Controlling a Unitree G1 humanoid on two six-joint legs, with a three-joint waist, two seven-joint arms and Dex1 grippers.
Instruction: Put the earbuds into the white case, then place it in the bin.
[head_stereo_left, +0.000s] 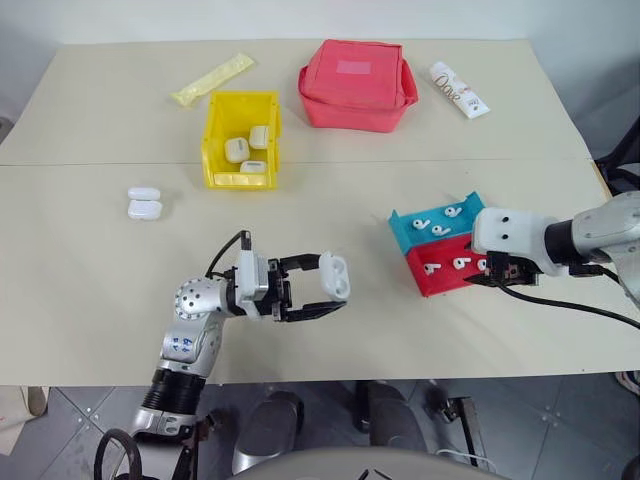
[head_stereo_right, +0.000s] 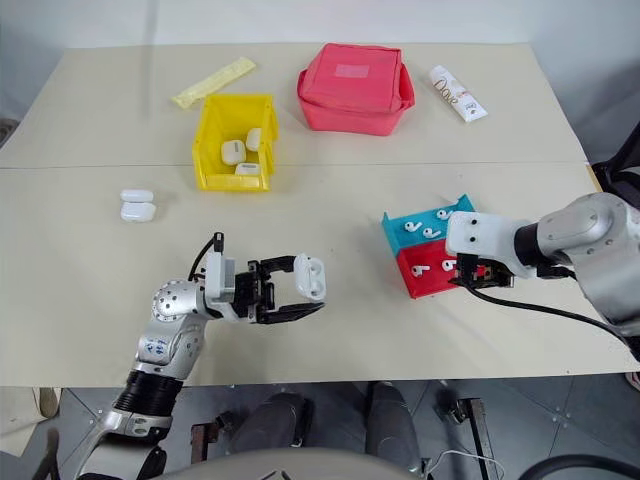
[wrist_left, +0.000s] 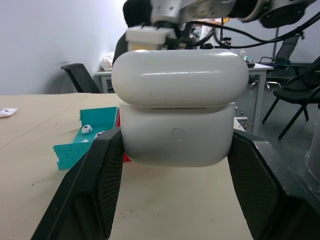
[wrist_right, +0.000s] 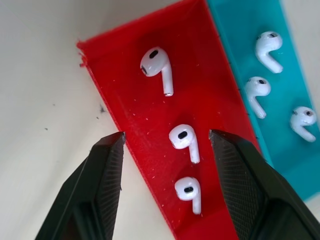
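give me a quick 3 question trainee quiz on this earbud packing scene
1. True or false: the left gripper holds a white case above the table.
2. How many earbuds lie in the red half of the tray? A) one B) three C) five
3. Fill in: the white cases already put away sit in the ____ bin.

Key:
1. True. Its fingers press the case from both sides.
2. B. In the right wrist view, three earbuds lie in the red half, and the right gripper hangs open over them.
3. Yellow. It stands beside the red pouch.
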